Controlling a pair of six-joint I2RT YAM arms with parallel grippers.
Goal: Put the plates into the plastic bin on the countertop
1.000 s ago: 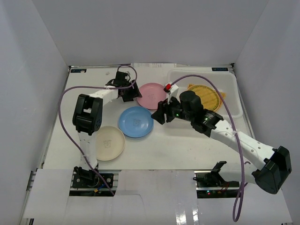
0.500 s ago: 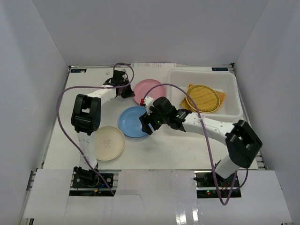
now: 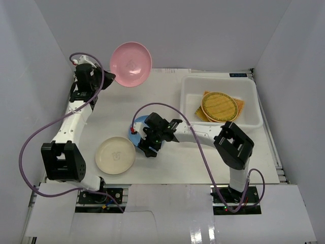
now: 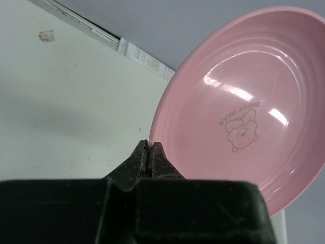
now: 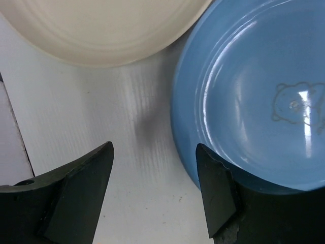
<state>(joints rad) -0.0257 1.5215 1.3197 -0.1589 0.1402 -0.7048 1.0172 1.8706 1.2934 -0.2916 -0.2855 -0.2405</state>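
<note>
My left gripper (image 3: 109,80) is shut on the rim of the pink plate (image 3: 131,63) and holds it tilted, high above the far left of the countertop (image 3: 177,162). In the left wrist view the jaws (image 4: 149,147) pinch the pink plate's (image 4: 244,112) edge. My right gripper (image 3: 146,149) stands open low over the near-left edge of the blue plate (image 3: 139,123), which my arm mostly covers. In the right wrist view the gripper (image 5: 155,148) straddles the blue plate's (image 5: 254,101) rim, one finger (image 5: 216,183) over the plate. The cream plate (image 3: 116,156) lies beside it. The plastic bin (image 3: 218,77) holds yellow woven plates (image 3: 219,107).
Pale grey walls close in the countertop on three sides. The cream plate (image 5: 101,25) lies just beyond the right gripper's fingers. A purple cable (image 3: 152,105) loops above the right arm. Bare white surface lies between the blue plate and the bin.
The left gripper closed on the pink plate's rim and lifted it up toward the far left. The right arm swung left from beside the bin to the blue plate's edge.
</note>
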